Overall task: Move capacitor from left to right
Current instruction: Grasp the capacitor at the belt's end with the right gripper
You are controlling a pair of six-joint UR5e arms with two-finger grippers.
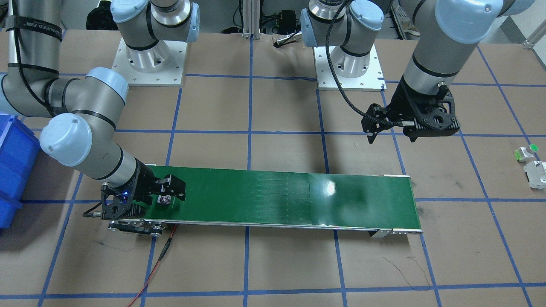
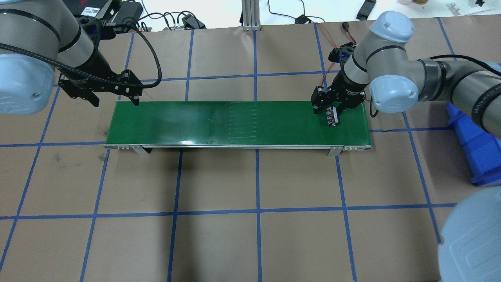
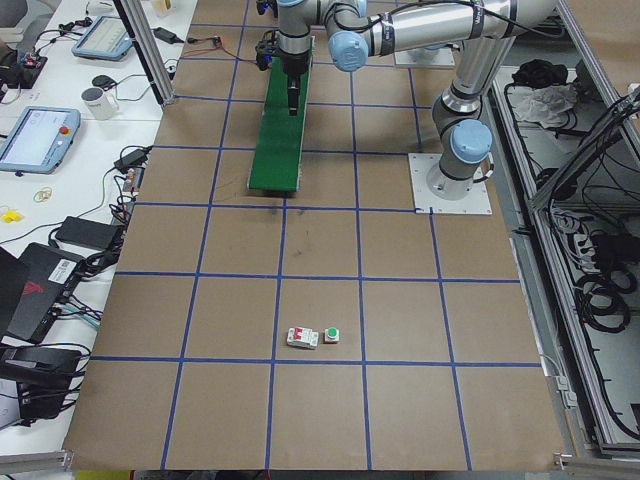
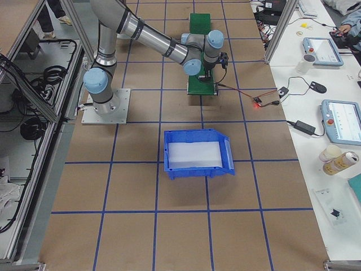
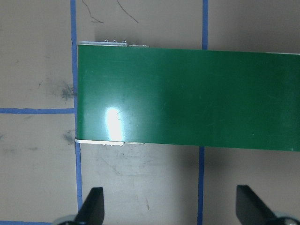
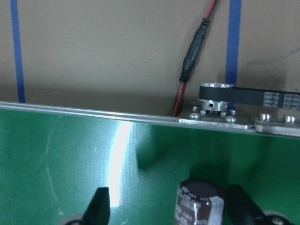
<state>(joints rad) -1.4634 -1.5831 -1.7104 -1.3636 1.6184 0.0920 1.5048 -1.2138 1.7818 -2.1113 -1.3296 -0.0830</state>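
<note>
My right gripper [image 6: 168, 197] stands unclenched around the capacitor [image 6: 199, 204], off-centre — closing could topple it; left gripper [image 5: 168, 192] released too.

The small stubby dark cylindrical capacitor [image 2: 333, 116], blackish-maroon with a white stripe and pale markings along its side, sits on the green conveyor belt [image 2: 235, 123] near the belt's right end, in the upper right of the overhead view. In the front-facing view it [image 1: 164, 199] shows at the lower left, over the belt's left end. The right wrist view puts it [image 6: 199, 202] at the bottom edge, right of centre, cut off. Whether it stands or lies is unclear.
</note>
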